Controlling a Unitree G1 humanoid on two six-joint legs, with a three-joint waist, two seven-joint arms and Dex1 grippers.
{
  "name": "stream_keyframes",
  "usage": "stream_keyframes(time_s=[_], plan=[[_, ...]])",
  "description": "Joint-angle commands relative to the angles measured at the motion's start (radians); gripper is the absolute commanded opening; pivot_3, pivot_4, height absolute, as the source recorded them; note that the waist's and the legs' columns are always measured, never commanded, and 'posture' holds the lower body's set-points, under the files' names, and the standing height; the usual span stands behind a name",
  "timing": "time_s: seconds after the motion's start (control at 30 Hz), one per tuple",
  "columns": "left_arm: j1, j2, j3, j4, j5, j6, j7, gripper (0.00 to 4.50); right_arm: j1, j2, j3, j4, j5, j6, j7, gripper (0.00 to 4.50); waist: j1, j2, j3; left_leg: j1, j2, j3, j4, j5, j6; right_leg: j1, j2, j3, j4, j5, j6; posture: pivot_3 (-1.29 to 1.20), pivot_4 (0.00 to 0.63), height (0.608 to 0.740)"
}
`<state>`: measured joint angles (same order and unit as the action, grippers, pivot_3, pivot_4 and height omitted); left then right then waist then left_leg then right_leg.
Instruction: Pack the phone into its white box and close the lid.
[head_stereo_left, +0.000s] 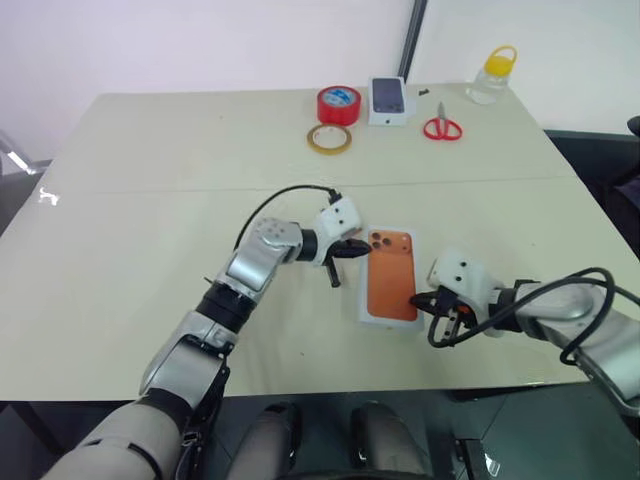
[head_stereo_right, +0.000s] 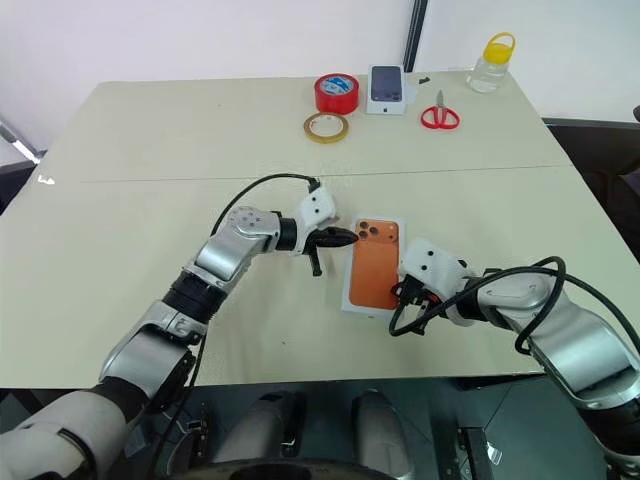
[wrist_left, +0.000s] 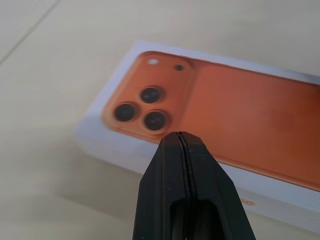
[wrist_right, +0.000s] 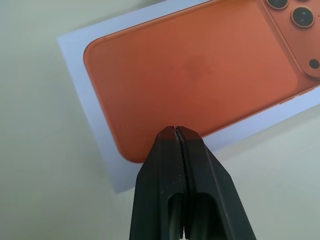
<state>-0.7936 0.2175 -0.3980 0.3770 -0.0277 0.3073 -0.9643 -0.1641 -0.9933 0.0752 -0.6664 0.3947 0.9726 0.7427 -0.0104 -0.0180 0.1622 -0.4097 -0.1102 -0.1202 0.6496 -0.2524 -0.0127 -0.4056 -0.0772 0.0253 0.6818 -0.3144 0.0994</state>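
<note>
The lid (head_stereo_left: 392, 277) lies flat near the middle of the table, its orange phone picture facing up, with white sides (wrist_left: 120, 150) below the picture. The phone and the white box are hidden. My left gripper (head_stereo_left: 362, 245) is shut and empty, its tips at the lid's far left corner by the printed camera lenses (wrist_left: 145, 107). My right gripper (head_stereo_left: 418, 298) is shut and empty too, its tips at the lid's right long edge toward the near end (wrist_right: 165, 150). I cannot tell whether either gripper touches the lid.
At the table's far side lie a red tape roll (head_stereo_left: 339, 104), a yellowish tape ring (head_stereo_left: 329, 138), a smaller white box with a dark phone picture (head_stereo_left: 389, 100), red scissors (head_stereo_left: 442, 127) and a yellow-capped bottle (head_stereo_left: 493, 75). The table's front edge (head_stereo_left: 330, 392) runs just behind my arms.
</note>
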Motion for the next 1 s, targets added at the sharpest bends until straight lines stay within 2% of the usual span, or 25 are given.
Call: stream_keyframes(time_s=[0.03,0.23,0.4,0.5,0.67,0.83,1.0], plan=[[0.016,0.016,-0.041,-0.001,0.047,-0.011,-0.014,0.00,0.018,-0.006,-0.003,-0.034,0.001,0.014,-0.006,0.03,0.001,-0.001,-0.001,0.001,0.000,0.000,0.000,0.000,0.000,0.001,0.000,0.000,0.000,0.000,0.000,0.00,0.150,0.740],[0.047,0.043,0.028,-0.025,0.010,-0.036,0.003,0.00,-0.013,0.027,-0.077,0.003,-0.011,-0.057,-0.035,0.03,-0.003,-0.001,-0.001,0.001,0.000,0.000,0.000,-0.001,0.001,0.001,0.000,0.000,0.000,0.000,0.000,0.00,0.150,0.740],[0.160,0.132,0.149,-0.165,-0.084,0.005,-0.009,0.00,-0.075,0.107,-0.167,0.163,-0.056,-0.217,-0.090,0.03,-0.008,-0.001,-0.001,0.002,0.001,0.000,-0.001,0.000,0.000,0.000,0.001,0.001,0.001,0.000,0.000,0.00,0.150,0.740],[0.238,0.176,0.238,-0.262,-0.140,0.070,0.023,0.00,-0.117,0.149,-0.213,0.275,-0.036,-0.249,-0.093,0.03,-0.001,-0.001,-0.001,0.001,0.001,0.000,-0.001,0.001,-0.001,0.000,0.001,0.001,0.001,0.000,0.000,0.00,0.150,0.740],[0.385,0.259,0.402,-0.423,-0.199,0.167,0.119,0.00,-0.177,0.196,-0.265,0.425,0.015,-0.291,-0.041,0.03,-0.001,-0.001,-0.001,0.001,0.000,0.000,-0.001,0.001,-0.001,0.000,0.000,0.001,0.001,0.000,0.000,0.00,0.150,0.740],[0.482,0.278,0.561,-0.528,-0.265,0.251,0.233,0.00,-0.214,0.196,-0.270,0.562,0.038,-0.335,0.042,0.03,-0.001,-0.001,-0.001,0.001,0.000,0.000,-0.001,0.001,-0.001,0.000,0.000,0.001,0.001,0.000,0.000,0.00,0.150,0.740],[0.591,0.303,0.631,-0.594,-0.291,0.254,0.270,0.00,-0.240,0.194,-0.245,0.648,0.013,-0.393,0.088,0.03,-0.005,-0.001,-0.001,0.002,0.001,0.001,-0.002,0.001,-0.001,0.000,0.000,0.001,0.001,0.000,0.000,0.00,0.150,0.740]])
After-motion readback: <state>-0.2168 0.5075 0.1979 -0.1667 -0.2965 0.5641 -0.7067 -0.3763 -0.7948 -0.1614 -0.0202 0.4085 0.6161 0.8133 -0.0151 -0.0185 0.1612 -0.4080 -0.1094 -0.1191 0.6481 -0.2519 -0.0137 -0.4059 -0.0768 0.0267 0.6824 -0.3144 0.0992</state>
